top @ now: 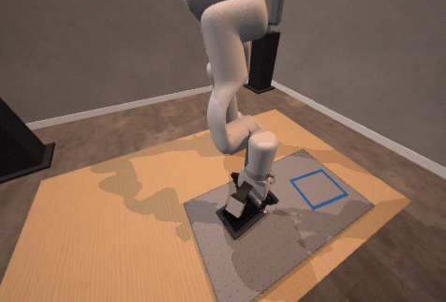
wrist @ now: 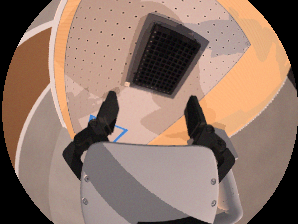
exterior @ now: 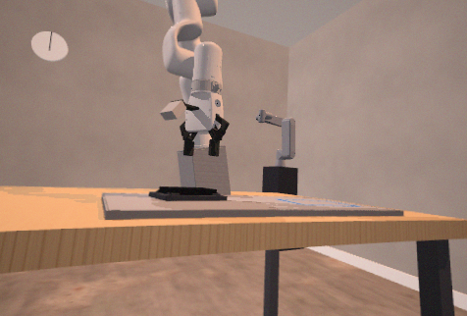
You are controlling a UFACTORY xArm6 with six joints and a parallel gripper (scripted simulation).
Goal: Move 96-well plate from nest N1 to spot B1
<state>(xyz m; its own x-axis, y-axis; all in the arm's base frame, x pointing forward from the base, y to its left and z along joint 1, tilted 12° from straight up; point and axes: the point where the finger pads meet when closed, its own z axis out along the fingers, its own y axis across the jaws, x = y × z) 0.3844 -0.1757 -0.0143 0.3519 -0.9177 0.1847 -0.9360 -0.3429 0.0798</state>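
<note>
The black 96-well plate (wrist: 164, 55) (top: 247, 214) sits flat in its black nest on the grey deck. It also shows as a low dark slab in the exterior view (exterior: 187, 193). My gripper (exterior: 201, 150) hangs open and empty above the plate, clearly apart from it, fingers pointing down. In the wrist view both fingertips stand wide apart just below the plate. In the top view the arm's wrist hides most of the plate. The blue taped outline B1 (top: 319, 188) lies on the deck to the right of the nest, with nothing in it.
The grey deck plate (top: 276, 219) lies on a wooden table top. The arm's grey base block (exterior: 203, 171) stands behind the nest. A black pedestal with a camera arm (exterior: 281, 161) stands off the table at the back right.
</note>
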